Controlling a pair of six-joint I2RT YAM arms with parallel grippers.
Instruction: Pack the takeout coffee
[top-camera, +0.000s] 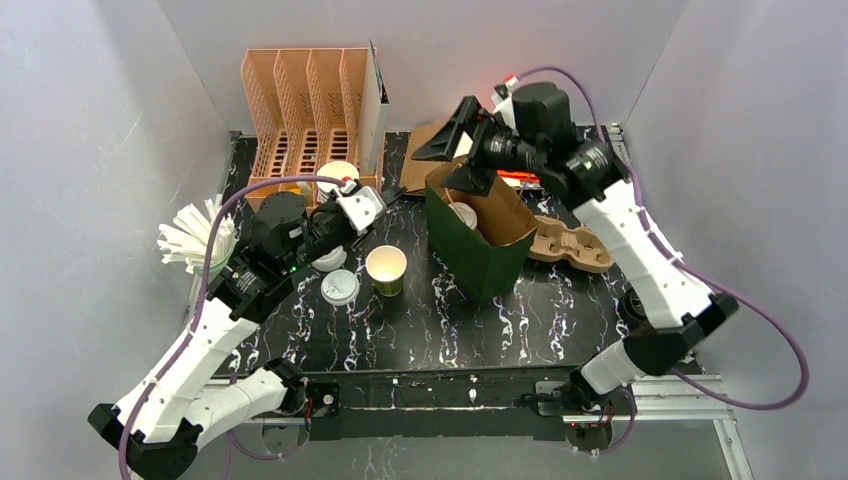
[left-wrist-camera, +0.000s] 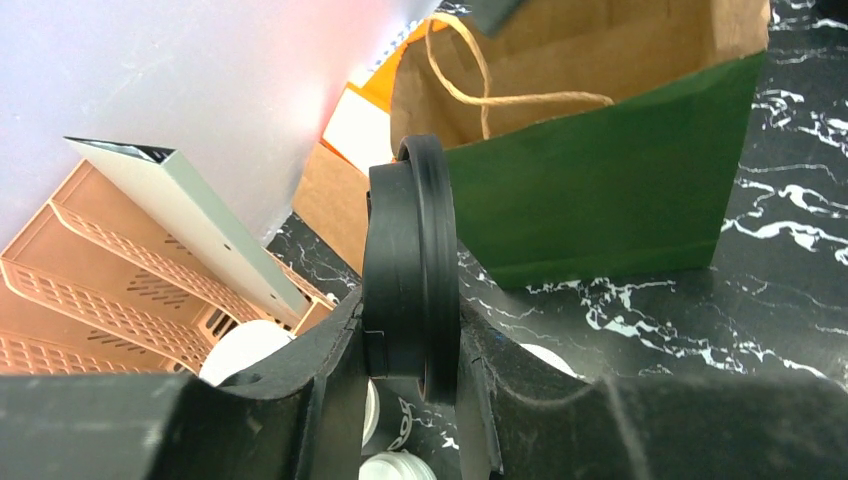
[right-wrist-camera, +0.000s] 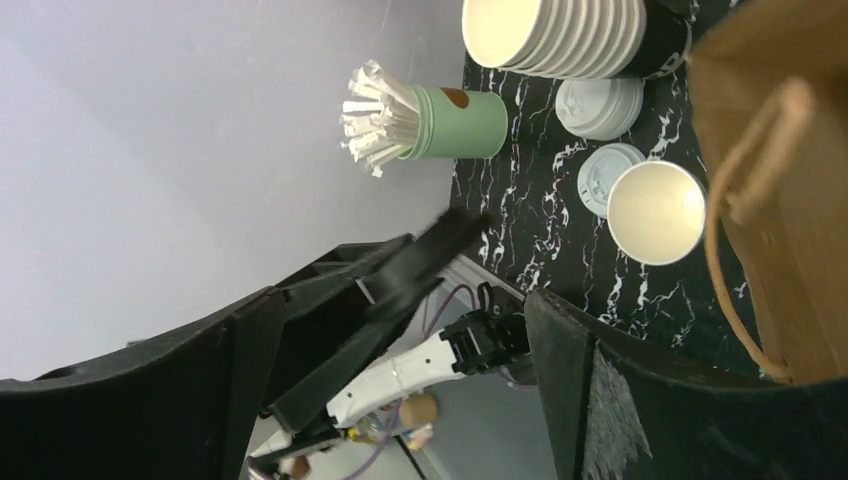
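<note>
the takeout coffee (top-camera: 462, 213), a white cup with a round lid as far as i can see, stands inside the green paper bag (top-camera: 470, 255), directly under the right end effector (top-camera: 452, 160), which is spread wide and empty. so the bagging step looks finished; next this arm should move to the left one and take over the black disc it holds, clear of the stiff kraft rim and the twine handle (left-wrist-camera: 480, 80). the left end effector (left-wrist-camera: 410, 320) pinches a black rimmed disc (left-wrist-camera: 405, 250) on its edge; near it, on the side toward the arm bases, an open tapered cup (top-camera: 386, 265) stands on the glossy marbled bench (top-camera: 560, 320).

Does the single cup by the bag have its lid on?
Off: the paper cup stands open, bare inside showing; a white lid lies beside it.
</note>
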